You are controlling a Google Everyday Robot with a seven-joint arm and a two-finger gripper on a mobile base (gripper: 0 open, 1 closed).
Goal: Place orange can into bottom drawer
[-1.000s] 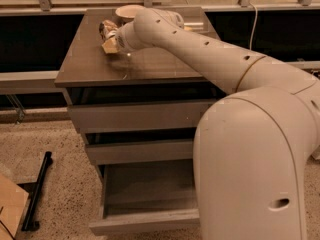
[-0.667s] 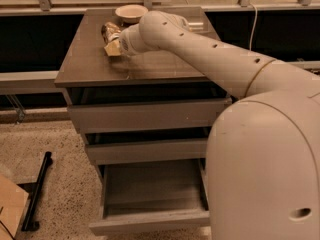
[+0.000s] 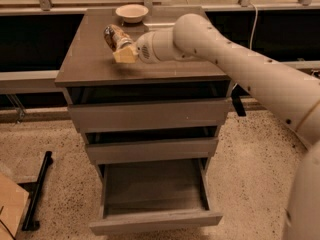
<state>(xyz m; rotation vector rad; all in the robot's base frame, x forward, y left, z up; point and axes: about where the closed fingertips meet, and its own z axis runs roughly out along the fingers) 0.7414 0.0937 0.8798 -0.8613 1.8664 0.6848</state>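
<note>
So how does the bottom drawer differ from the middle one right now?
The bottom drawer is pulled far out, its tray floor showing; the middle drawer sits nearly in, only its front visible. The bottom drawer is lowest, the middle drawer directly above. Both have plain grey-brown fronts without handles. The tool is up on the cabinet top, at the orange can.

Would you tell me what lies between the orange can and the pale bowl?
Only bare cabinet top, as the camera view shows, lies between the orange can and the pale bowl; the gripper is close beside the can.
</note>
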